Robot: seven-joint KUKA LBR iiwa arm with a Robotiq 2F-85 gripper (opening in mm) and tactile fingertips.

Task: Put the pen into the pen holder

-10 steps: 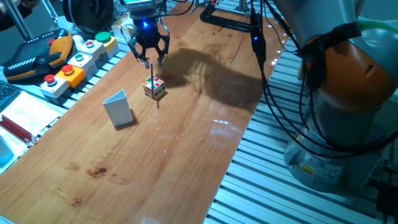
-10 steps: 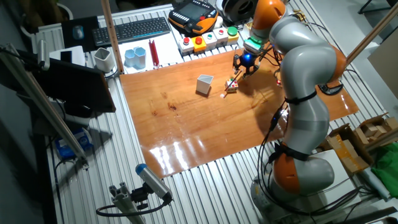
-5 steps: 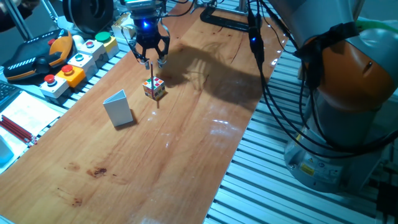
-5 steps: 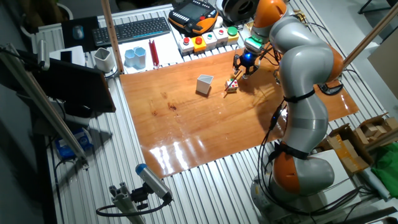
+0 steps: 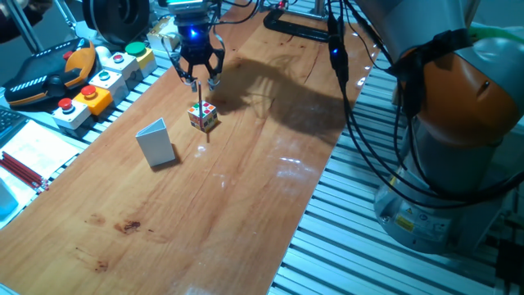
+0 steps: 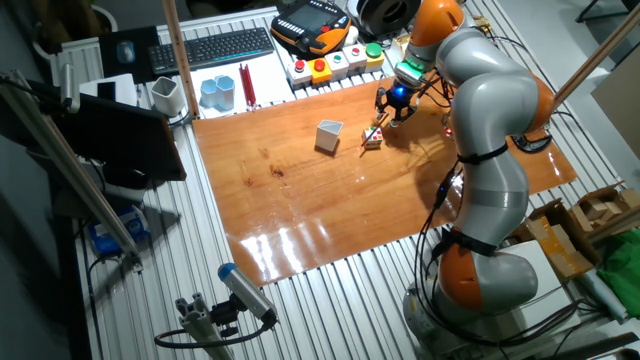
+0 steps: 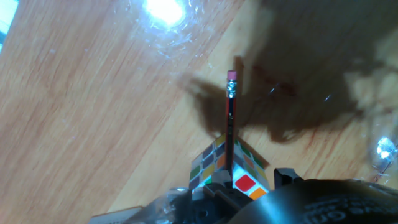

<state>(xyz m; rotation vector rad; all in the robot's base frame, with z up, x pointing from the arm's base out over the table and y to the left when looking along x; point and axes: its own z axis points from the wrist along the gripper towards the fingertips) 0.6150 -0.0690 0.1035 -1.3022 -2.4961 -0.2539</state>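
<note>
My black two-finger hand hovers part open over the thin reddish pen lying across the top of a multicoloured cube, gripping nothing.

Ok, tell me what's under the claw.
Below the claw is the pen, lying across the top of the puzzle cube on the table. Its eraser end is visible, and nothing grips it.
</note>
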